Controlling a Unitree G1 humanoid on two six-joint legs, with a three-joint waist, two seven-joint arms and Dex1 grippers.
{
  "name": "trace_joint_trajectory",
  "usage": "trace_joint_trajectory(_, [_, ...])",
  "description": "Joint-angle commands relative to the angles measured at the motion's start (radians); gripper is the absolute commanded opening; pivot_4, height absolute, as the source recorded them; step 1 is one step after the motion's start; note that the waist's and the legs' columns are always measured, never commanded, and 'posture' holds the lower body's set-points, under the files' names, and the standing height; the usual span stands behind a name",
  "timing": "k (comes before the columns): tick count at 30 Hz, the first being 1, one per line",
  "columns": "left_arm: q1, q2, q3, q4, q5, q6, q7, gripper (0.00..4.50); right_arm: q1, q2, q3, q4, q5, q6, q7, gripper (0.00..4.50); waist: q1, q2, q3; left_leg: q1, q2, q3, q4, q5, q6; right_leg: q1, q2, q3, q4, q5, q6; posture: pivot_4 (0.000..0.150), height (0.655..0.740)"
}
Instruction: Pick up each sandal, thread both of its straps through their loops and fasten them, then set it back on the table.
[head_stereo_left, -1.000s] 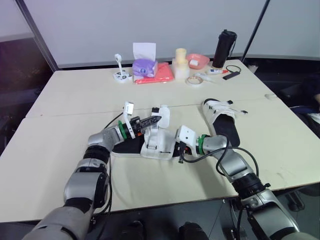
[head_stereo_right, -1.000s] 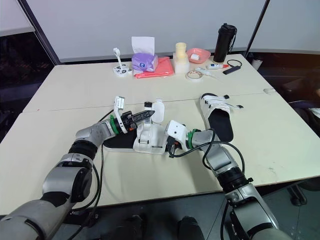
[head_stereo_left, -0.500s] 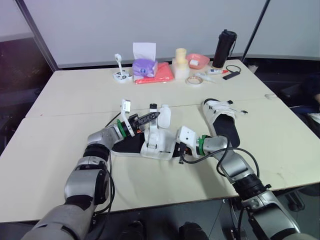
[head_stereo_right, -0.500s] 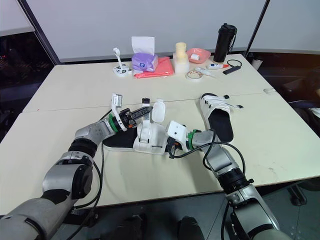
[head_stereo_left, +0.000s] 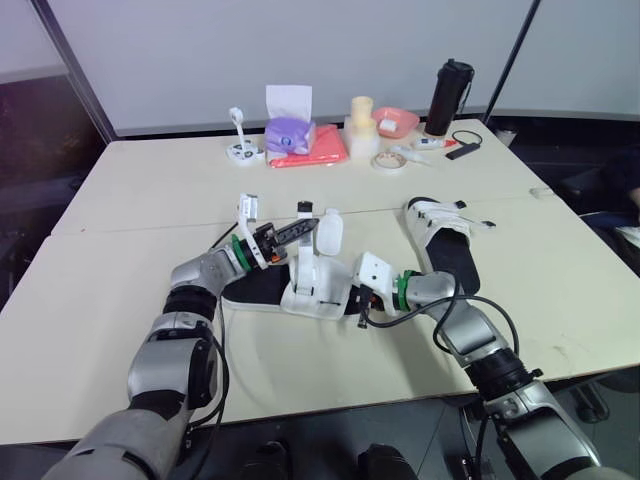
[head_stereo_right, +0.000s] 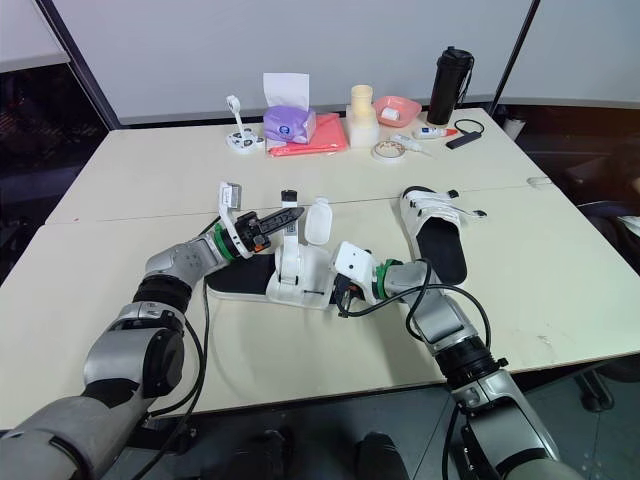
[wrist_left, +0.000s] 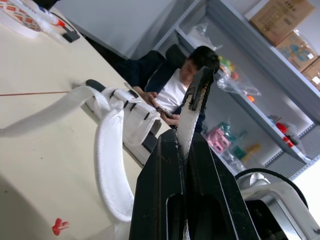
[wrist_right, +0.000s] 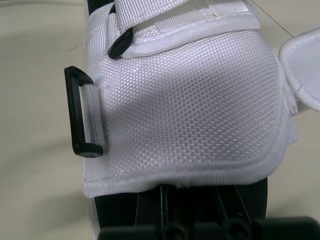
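Left end effector (wrist_left: 181, 142) is pinched shut on a white strap (wrist_left: 186, 125), and holds it up over the near sandal (head_stereo_left: 300, 292), which lies on the surface (head_stereo_left: 120, 260). Right end effector (head_stereo_left: 362, 304) sits at that sandal's side; I cannot tell if it grips. One black loop (wrist_right: 80, 112) is empty, so nothing looks fastened yet. The other sandal (head_stereo_left: 441, 240), well apart, maybe needs doing too.

A lab or workroom: pale tables (head_stereo_left: 140, 200), metal shelving (wrist_left: 248, 34) with cardboard boxes (wrist_left: 280, 19), a seated person (wrist_left: 176, 86).
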Motion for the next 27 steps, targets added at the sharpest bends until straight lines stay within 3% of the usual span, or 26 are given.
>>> trace_joint_trajectory(1, [-0.014,0.010,0.021,0.029,0.017,-0.055,0.047,0.04,0.044,-0.015,0.064,0.026,-0.028,0.028,0.040,0.00,0.000,0.000,0.000,0.000,0.000,0.000,0.000,0.000,0.000,0.000,0.000,0.000,0.000,0.000,0.000,0.150,0.7400])
trace_joint_trajectory(17, [-0.036,-0.038,0.003,0.210,0.104,-0.112,0.165,0.04,0.044,-0.010,0.064,0.027,-0.034,0.031,0.036,0.00,0.003,-0.004,-0.002,0.001,0.000,-0.001,0.001,0.000,0.000,0.002,0.000,-0.001,0.000,0.000,0.000,0.150,0.7400])
trace_joint_trajectory(27, [-0.039,-0.010,-0.047,0.234,0.196,-0.167,0.191,0.04,0.036,-0.007,0.061,0.040,-0.035,0.026,0.033,0.00,0.004,-0.004,-0.003,0.001,-0.001,-0.002,0.003,0.000,0.000,0.004,0.000,-0.003,0.001,0.000,0.000,0.150,0.7400])
